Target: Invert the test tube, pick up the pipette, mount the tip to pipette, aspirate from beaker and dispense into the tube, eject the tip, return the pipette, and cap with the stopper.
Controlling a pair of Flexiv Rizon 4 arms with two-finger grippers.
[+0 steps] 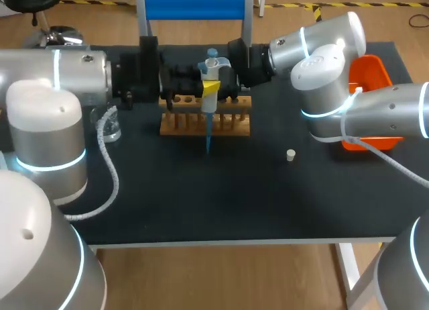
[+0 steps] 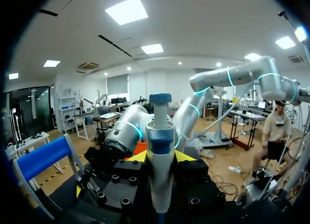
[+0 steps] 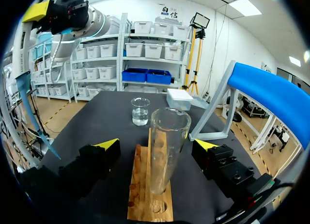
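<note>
Pipette [image 2: 160, 136], tip on, pinched in the left claw [image 2: 161, 157] above the rack [image 1: 201, 125]. Right claw [image 3: 156, 145] is spread around the tube [image 3: 167, 136] standing in the rack. Aspirate, dispense, eject, capping all left, I reckon.

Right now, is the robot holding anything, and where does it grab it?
The left gripper holds the pipette by its body; the right gripper holds nothing.

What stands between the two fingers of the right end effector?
The glass test tube, upright in the wooden rack, as the right wrist view shows.
</note>
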